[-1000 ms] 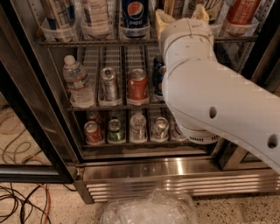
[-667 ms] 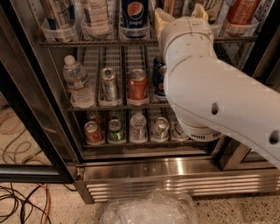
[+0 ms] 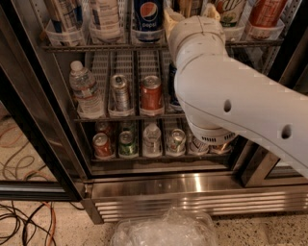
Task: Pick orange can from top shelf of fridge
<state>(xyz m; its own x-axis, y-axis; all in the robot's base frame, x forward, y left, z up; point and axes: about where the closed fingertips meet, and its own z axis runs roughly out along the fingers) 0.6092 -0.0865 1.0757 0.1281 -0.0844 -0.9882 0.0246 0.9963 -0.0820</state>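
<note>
My gripper [image 3: 190, 9] is up at the top shelf [image 3: 96, 47] of the fridge [image 3: 192, 190], at the end of the big white arm [image 3: 226, 96]. It sits around a brownish copper can, the orange can [image 3: 185, 5], which is mostly hidden behind the wrist and cut off by the top edge. Beside it on the same shelf stand a Pepsi can [image 3: 147, 13] to the left and a bright orange-red can [image 3: 264, 12] to the right, each in a clear plastic holder.
The middle rack holds a water bottle [image 3: 85, 91], a silver can [image 3: 120, 92] and a plain red-orange can [image 3: 151, 93]. The bottom rack holds several cans. The black door frame [image 3: 38, 129] stands open on the left. Cables [image 3: 24, 216] and a crumpled plastic bag [image 3: 163, 230] lie on the floor.
The arm has edged slightly left along the top shelf. The cans and bottles have not moved.
</note>
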